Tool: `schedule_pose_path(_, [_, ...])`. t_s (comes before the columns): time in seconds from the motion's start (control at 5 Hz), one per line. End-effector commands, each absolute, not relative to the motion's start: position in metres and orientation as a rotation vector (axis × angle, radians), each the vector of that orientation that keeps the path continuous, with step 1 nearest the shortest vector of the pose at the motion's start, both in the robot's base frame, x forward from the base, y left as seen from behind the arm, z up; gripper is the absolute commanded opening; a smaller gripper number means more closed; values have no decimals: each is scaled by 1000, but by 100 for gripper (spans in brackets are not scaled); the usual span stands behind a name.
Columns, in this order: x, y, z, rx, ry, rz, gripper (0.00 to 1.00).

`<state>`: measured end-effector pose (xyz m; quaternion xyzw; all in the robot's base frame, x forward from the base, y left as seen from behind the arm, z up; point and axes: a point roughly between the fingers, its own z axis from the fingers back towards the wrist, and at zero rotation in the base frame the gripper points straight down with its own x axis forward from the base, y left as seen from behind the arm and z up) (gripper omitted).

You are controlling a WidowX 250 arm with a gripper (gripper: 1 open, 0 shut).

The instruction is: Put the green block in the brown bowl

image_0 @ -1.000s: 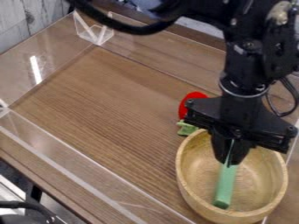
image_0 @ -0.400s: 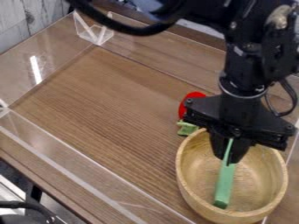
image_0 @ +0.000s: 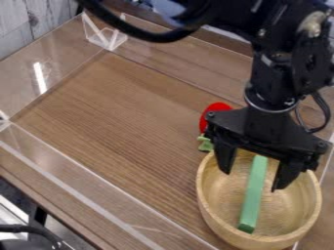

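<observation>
Your gripper point(image_0: 271, 168) points straight down over the brown bowl point(image_0: 214, 202), jaws spread wide to either side of the green block point(image_0: 253, 198) and gripping nothing. Count one green block, released and lying inside the bowl with its lower end near the front rim and its upper end up between the fingers; one bowl on the wooden table point(image_0: 117, 117). One red strawberry toy point(image_0: 213, 117) sits just behind the bowl, partly hidden by the black arm.
</observation>
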<state>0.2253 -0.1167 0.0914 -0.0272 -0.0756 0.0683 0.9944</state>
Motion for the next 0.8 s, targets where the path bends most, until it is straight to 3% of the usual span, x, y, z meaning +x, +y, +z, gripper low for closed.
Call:
schedule_pose_path(0.0, [235, -114, 97, -59, -174, 146, 100])
schedule_pose_path(0.6, [242, -105, 86, -30, -138, 164, 100])
